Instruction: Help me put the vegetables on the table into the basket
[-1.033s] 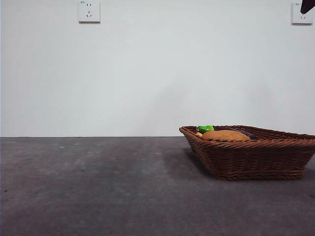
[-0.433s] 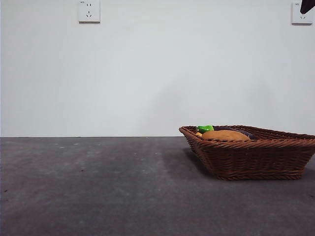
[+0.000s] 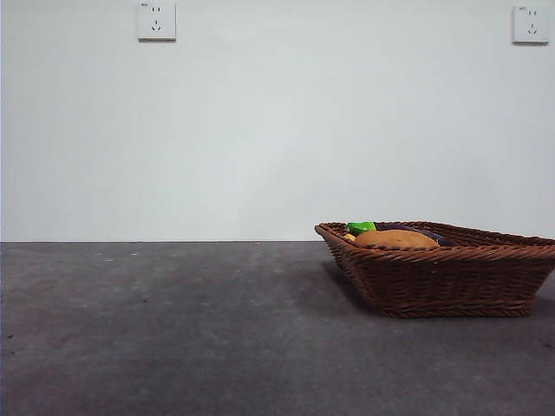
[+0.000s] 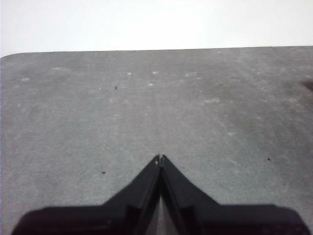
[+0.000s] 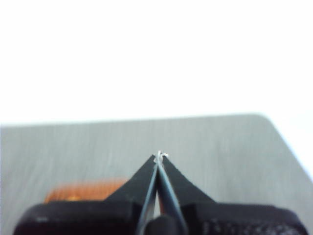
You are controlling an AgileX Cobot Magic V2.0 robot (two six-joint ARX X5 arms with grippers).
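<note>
One wicker basket (image 3: 451,269) sits on the dark grey table (image 3: 173,329), out at about four o'clock from the middle of the front view, its far right end cut off by the picture's edge. Three vegetables lie inside it, mostly hidden by the braided rim: the tan potato (image 3: 395,239) shows as a low hump, the eggplant (image 3: 408,227) as a green cap at its ten o'clock with a dark purple strip running behind, and the small yellow-orange one (image 3: 349,237) as only a sliver against the near wall. Behind, the white wall carries two sockets, one (image 3: 156,19) at eleven o'clock and one (image 3: 531,22) at two o'clock.

Neither arm shows from the front. The left gripper (image 4: 160,159) hangs over bare table, jaws pressed together with nothing between them. The right gripper (image 5: 160,155) is likewise closed and empty; its view is blurred, with an orange smear (image 5: 85,191) at about seven o'clock of the jaw tips that I cannot identify.
</note>
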